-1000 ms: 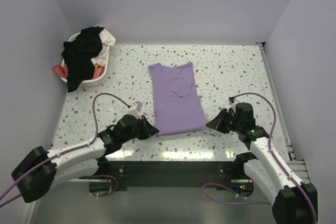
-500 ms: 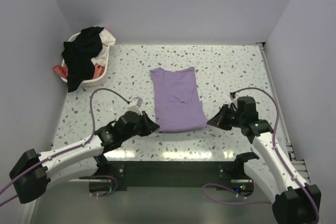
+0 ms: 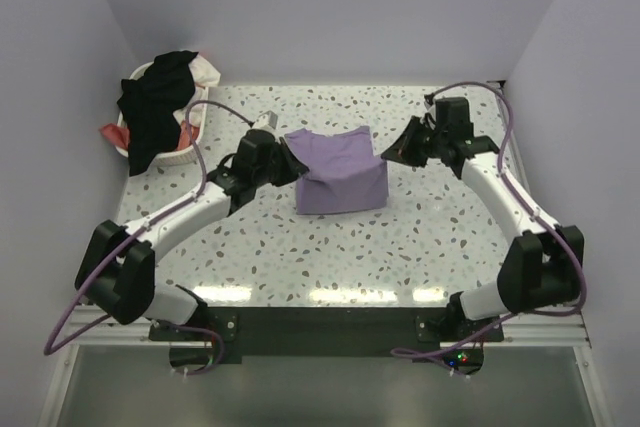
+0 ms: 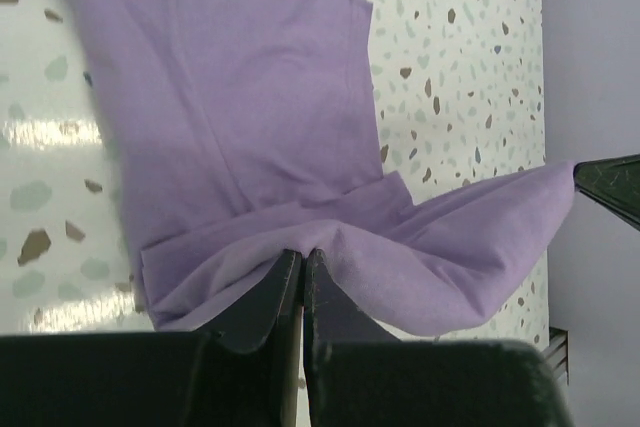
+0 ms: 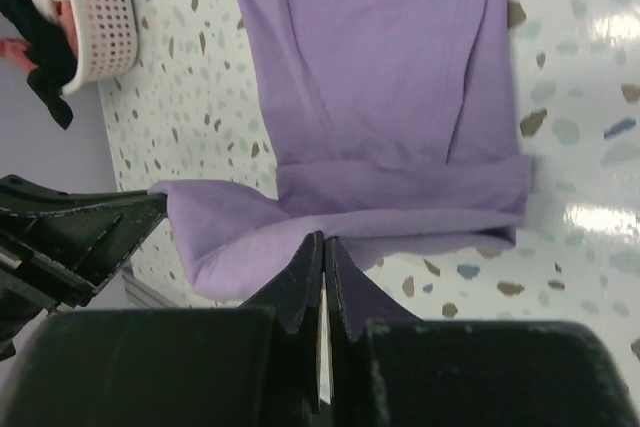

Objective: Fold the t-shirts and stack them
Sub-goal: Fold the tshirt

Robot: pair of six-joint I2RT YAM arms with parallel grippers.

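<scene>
Pinching one corner each of the purple t-shirt [image 3: 340,179], both arms are holding its lifted half over the flat half, likely so the fold is landing square. The left gripper [image 4: 302,257], on the basket side, is clamping fabric with fingers fully closed. The right gripper [image 5: 320,243], far side, is doing likewise. The shirt is lying on the table [image 3: 400,237] just beside the laundry basket [image 3: 178,155], which is holding more clothes [image 3: 155,107].

The left claw [image 4: 302,253] and right claw [image 5: 322,238] are black, on white-shelled, black-jointed arms [image 3: 190,215] trailing looping purple cables [image 3: 468,85].
</scene>
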